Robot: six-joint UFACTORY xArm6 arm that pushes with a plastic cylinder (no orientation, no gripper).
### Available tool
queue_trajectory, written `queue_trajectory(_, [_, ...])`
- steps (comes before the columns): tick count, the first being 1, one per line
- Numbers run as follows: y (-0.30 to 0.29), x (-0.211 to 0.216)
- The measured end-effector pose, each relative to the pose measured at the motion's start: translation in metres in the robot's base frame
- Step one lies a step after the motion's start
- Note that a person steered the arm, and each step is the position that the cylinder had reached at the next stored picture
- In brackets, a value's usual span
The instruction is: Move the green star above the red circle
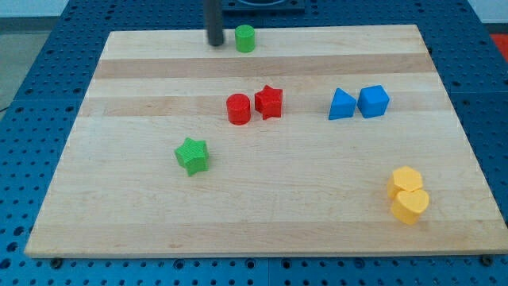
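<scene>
Bench [262,230]: pale wooden board, its near edge closest to the camera, resting on a blue perforated surface [24,159]; largest item in view.
Rod [214,20]: straight, dark, entering from the view's top; my tip [215,44] sits on the bench near the far edge, just left of the green cylinder, well apart from the green star.
Tool state: a plain rod with nothing to open or close; it grips nothing and touches no block, as far as can be told.
Yellow pair: two yellow blocks, one [406,179] just above the other [410,206], touching, at the view's lower right; exact shapes unclear.
Blue cube [374,101]: right of centre, touching the blue triangular block [341,105] on its left.
Green star [192,156]: left of centre, below and to the left of the red circle, clearly apart from it.
Red star [269,102]: just right of the red circle, touching or nearly so.
Red circle [238,109]: near the bench's middle.
Green cylinder [245,38]: small, at the view's top edge of the bench.
</scene>
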State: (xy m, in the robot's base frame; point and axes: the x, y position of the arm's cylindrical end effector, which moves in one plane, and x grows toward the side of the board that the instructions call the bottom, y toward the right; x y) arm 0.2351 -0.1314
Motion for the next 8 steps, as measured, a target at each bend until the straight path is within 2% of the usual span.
queue_trajectory(2, [-0.068,0.200])
queue_trajectory(3, [-0.054,0.300])
queue_trajectory(4, [0.037,0.318])
queue_trajectory(5, [0.047,0.290])
queue_trajectory(6, [-0.023,0.256])
queue_trajectory(7, [-0.040,0.225])
queue_trajectory(8, [-0.035,0.261])
